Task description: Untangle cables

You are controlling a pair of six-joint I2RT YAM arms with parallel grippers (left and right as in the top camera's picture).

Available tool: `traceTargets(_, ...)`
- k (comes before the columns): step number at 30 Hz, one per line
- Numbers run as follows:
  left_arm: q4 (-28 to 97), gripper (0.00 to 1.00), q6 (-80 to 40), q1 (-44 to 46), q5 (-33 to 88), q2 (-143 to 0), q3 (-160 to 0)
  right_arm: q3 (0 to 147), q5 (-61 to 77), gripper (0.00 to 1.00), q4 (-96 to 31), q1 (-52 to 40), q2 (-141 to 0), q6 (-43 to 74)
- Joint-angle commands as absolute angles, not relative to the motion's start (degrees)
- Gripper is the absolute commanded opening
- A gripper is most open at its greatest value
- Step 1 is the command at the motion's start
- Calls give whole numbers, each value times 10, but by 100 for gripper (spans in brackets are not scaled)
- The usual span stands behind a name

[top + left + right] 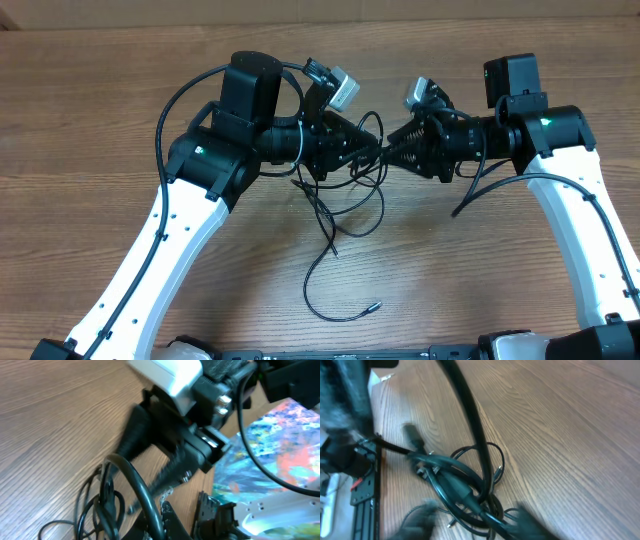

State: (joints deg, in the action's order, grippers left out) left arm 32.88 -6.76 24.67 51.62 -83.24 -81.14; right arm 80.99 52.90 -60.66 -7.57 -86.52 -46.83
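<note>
Nearest the robot's base, one loose tail of the thin black flexible cables [345,190] curls across the brown wood-grain table [100,100] and ends in a small silver plug [376,308], lying free and well apart from both arms. Further in, the cords gather into a knot of overlapping loops at the middle of the table, between the two arms. One loop stands up off the wood there.

The black left gripper [368,150] sits at the knot's left edge with its jaws pressed together. Whether a strand is pinched between them, the pictures do not show. The black right gripper [398,145] faces it from the other side. In its wrist view its two fingers [420,515], blurred, stand apart on either side of the knot, with several strands crossing between them.

The cords look light, limp and smooth. They will likely sag, slide through a loose pinch and drag their neighbours along when pulled. A hard tug would probably tighten the knot, not free it. The better hold seems to be a single strand at the knot's outer edge, or the free tail close behind its plug, where the stiffer end gives the pads something to bite on.
</note>
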Motion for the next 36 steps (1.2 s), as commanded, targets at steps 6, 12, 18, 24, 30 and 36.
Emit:
traceTargets(6, 323, 4, -79, 248, 555, -818, -819, 814, 506, 83, -586, -74, -868, -472)
traceTargets(12, 304, 4, -79, 248, 599, -818, -819, 814, 513, 82, -573, -74, -868, -486)
traceTargets(18, 285, 4, -79, 248, 611, -818, -819, 814, 579, 49, -574, -74, -868, -485)
traceTargets(24, 288, 4, -79, 248, 596, -818, -819, 814, 607, 4, -586, -74, -868, -481)
traceTargets(30, 296, 4, -79, 247, 593, -818, -819, 814, 599, 4, -601, -74, -868, -481)
traceTargets(36, 358, 4, -184, 213, 441, -818, -819, 814, 519, 4, -638, -74, -868, -481)
